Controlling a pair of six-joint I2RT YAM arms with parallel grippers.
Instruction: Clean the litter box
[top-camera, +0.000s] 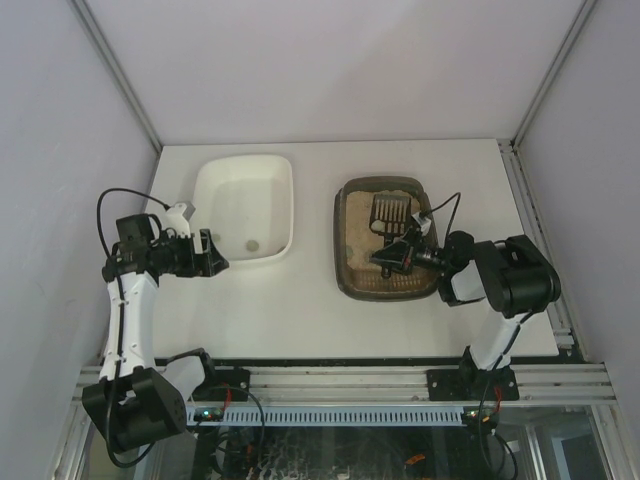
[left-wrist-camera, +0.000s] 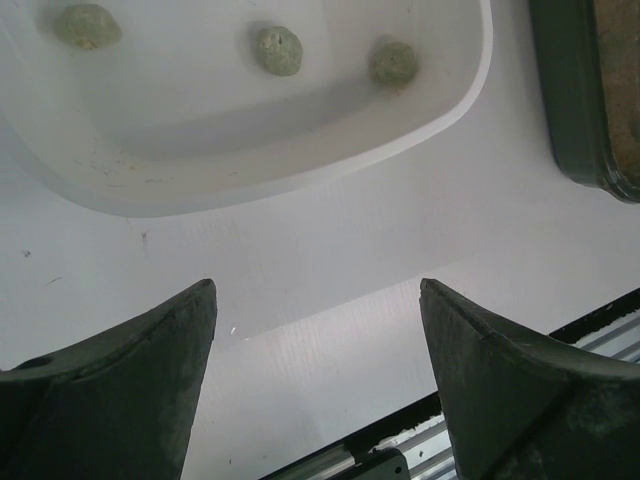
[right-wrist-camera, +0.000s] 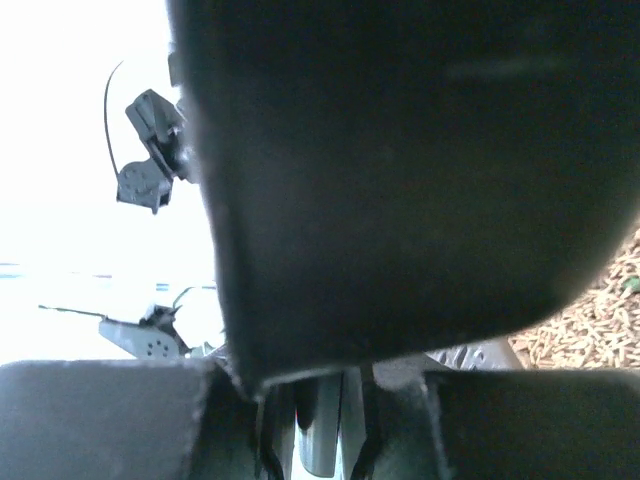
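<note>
Litter (top-camera: 354, 228) could have spilled if the scoop (top-camera: 390, 212), gripped by the right jaws over the litter box (top-camera: 350, 275) just right of the bench's middle, tipped; left jaws gaped wide.

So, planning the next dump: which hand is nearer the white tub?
Left. The left hand is by the near-left corner of the white tub; the right hand is over the litter box, shut on the scoop.

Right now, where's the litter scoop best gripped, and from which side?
The handle, from the near right side. The scoop is in the litter box with its wide slotted head toward the far end and its narrow handle running back toward the near end. The right gripper is shut on it there.
</note>
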